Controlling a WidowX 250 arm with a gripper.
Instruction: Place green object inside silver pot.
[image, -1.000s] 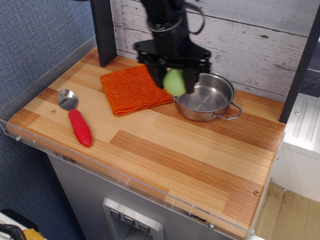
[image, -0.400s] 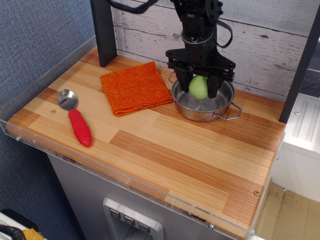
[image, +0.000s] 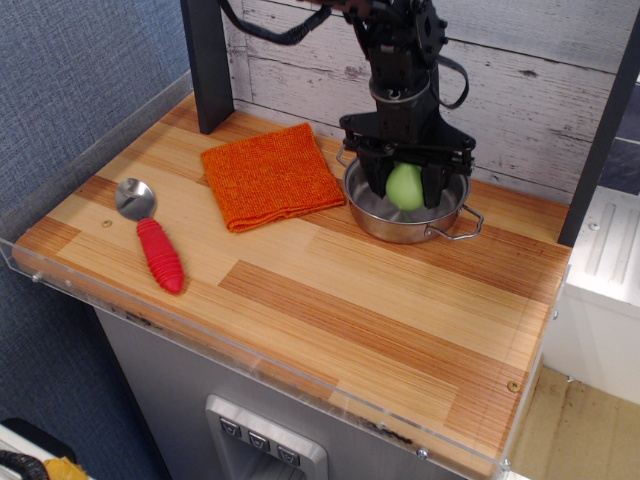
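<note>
observation.image: the hand (image: 405, 190) grips the green pear (image: 404, 187) between narrowed fingers; the silver pot (image: 443, 222) sits directly beneath it.

Pincer (image: 405, 190) carried green object (image: 405, 187) from cloth edge, lowered into silver pot (image: 440, 222) (still gripped).

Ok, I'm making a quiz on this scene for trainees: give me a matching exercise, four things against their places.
Things:
1. green object
2. silver pot
3. orange cloth
4. red-handled spoon

Places:
A. near the table's left edge
B. between the gripper's fingers, over the pot
C. by the back wall, right of the cloth
D. flat on the table, left of the pot

Pairs: 1-B, 2-C, 3-D, 4-A
</note>
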